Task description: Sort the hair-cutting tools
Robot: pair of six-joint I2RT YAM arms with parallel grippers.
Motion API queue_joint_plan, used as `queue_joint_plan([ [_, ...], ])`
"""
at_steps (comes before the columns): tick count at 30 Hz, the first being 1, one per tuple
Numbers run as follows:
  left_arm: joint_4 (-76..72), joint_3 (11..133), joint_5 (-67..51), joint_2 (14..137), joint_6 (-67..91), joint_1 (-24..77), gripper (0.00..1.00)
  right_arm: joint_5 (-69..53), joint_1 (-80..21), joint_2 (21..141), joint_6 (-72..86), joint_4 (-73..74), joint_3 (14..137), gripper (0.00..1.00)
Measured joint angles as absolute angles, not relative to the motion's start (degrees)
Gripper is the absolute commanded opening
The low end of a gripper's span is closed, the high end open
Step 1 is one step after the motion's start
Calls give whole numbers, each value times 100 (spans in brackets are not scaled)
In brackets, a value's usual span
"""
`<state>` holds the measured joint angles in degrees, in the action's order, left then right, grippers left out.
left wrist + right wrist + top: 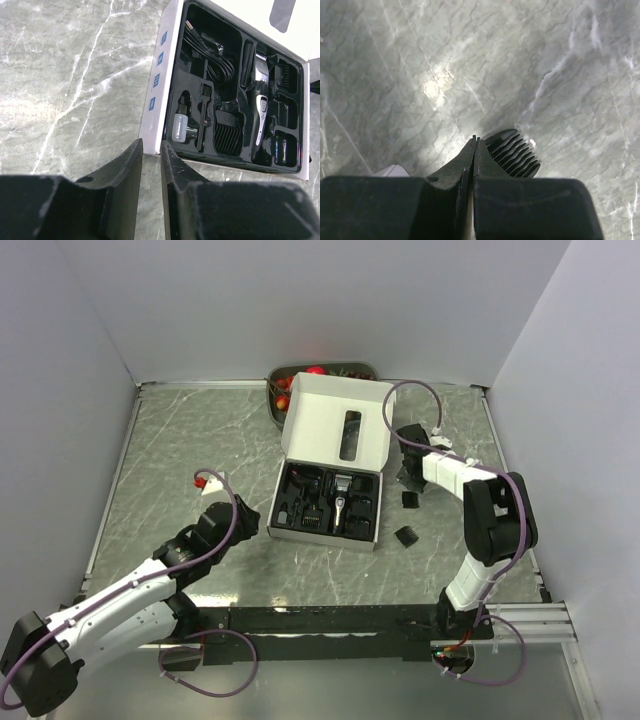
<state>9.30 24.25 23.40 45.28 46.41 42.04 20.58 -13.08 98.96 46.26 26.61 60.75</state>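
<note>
Right gripper (475, 142) clenched, jaws pressed flat together above table (445, 60); comb guard (512, 150) against its right finger, cannot tell if pinched; left gripper (151, 150) narrowly parted, empty, near box (157, 75); clipper (260, 100) lies in box tray; black part (411, 499) and second part (406, 536) loose right of box.

We saw our right gripper (475, 140) with its two black fingers pressed flat together, nothing visible between them. A black comb guard (512, 151) lay on the grey marbled table (545, 60), just beside the finger on the view's right, its ribbed teeth fanned out and its lower edge hidden behind that finger. A white corner (392, 171) showed at lower left.
</note>
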Motion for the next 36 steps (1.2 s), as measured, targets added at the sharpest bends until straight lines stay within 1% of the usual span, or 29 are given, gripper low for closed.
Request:
queue_joint_plan([
  [9,928,2425,2342,4539,4646,4204,25,2036,-1295,9592,4228,2161,5741,0],
  [14,926,2425,2338,4602,4683,4204,25,1680,-1326,9439,3765,1798,5741,0],
  [19,923,2425,2335,4613,4727,4204,25,1271,-1400,9474,3404,1710,5745,0],
  [26,923,2425,2335,4676,4748,4204,25,893,-1441,9885,3199,1782,5798,0],
  [30,919,2425,2331,4678,4751,4204,25,926,-1441,9904,3186,1898,5798,0],
  [36,821,2425,2274,4797,4753,4204,25,1332,-1444,9904,3293,2204,5811,0],
])
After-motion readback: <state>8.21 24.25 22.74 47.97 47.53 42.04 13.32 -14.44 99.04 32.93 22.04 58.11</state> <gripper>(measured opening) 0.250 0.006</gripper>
